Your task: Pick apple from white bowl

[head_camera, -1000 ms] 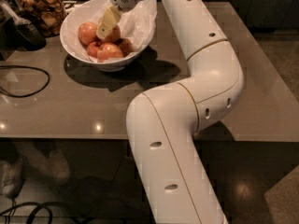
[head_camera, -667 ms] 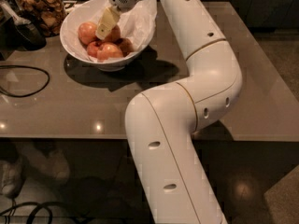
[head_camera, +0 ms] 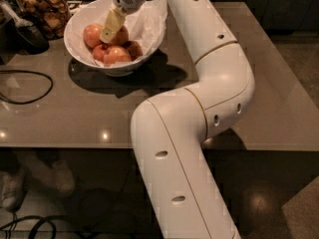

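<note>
The white bowl [head_camera: 79, 46], lined with crumpled white paper, stands at the back of the table, left of centre. It holds several pinkish-red apples. The largest apple [head_camera: 117, 56] lies at the front. Another [head_camera: 91, 34] lies at the left, and a smaller, darker red one [head_camera: 101, 50] sits between them. My gripper [head_camera: 110, 28] reaches down into the bowl from above. Its pale tip is among the apples, between the left apple and one partly hidden behind it [head_camera: 122, 36]. I cannot tell whether it touches any apple.
A glass jar of brown snacks [head_camera: 44, 8] stands behind the bowl at the left, with a dark utensil [head_camera: 27, 31] next to it. A black cable [head_camera: 25, 86] loops on the table's left side. My white arm [head_camera: 214, 83] spans the table's middle.
The gripper stays in the bowl over the apples. The arm's lower links have shifted slightly to the left. The apples and the bowl have not moved.
</note>
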Controlling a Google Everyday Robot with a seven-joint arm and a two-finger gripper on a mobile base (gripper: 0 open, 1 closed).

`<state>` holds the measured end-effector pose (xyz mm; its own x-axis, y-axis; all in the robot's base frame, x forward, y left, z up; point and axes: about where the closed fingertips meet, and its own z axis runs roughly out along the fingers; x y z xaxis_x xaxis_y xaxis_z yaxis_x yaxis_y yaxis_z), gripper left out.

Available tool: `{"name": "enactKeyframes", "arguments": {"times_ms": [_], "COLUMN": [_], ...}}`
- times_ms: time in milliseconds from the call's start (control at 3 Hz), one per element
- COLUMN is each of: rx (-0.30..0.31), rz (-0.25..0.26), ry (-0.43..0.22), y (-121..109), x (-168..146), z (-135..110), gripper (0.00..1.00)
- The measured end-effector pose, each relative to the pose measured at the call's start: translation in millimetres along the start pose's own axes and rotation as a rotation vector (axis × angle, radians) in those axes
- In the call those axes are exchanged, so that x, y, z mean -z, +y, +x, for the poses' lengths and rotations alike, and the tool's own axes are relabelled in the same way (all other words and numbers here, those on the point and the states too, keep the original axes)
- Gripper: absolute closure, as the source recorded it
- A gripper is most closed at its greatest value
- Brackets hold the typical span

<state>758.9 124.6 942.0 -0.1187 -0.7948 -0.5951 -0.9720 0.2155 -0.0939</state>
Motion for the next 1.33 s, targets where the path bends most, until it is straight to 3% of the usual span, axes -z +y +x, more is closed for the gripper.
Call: {"name": "enactKeyframes", "arguments": {"times_ms": [333,1333], "rx": [0.004,-0.002], "rz": [0.001,-0.014], "ry": [-0.003,-0.019], "y": [-0.9,-4.3], "x": [-0.1,-6.0], "z": [0.9,9.4], "gripper": [0.34,0.12]}}
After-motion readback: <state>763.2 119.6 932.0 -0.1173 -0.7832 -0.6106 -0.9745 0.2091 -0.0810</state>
